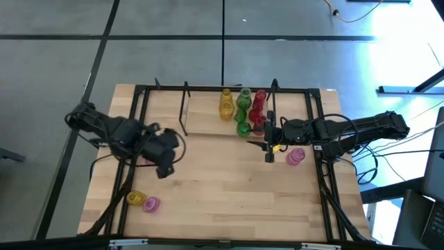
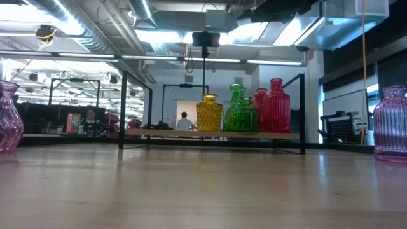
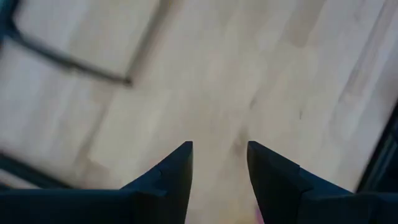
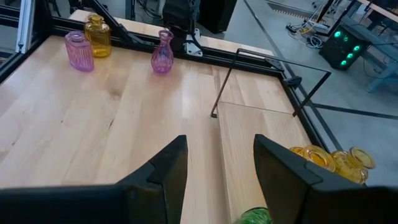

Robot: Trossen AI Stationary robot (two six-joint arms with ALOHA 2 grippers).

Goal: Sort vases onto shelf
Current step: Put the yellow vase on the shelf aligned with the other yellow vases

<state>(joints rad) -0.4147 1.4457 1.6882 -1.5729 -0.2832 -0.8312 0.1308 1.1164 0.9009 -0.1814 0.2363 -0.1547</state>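
The shelf stands at the table's far middle, with yellow, green and red vases upright on its right end. A ribbed pink vase stands on the table by my right gripper, which hovers open at the shelf's right near corner. My left gripper is open above the table's left half, with bare wood between its fingers. A flared pink vase stands on the table close by that arm. A yellow vase and a pink vase stand near left.
Black frame rails run around the tabletop, and the shelf's thin black uprights stand at its ends. The shelf's left half and the table's middle and near right are bare wood. People show in the room beyond the table.
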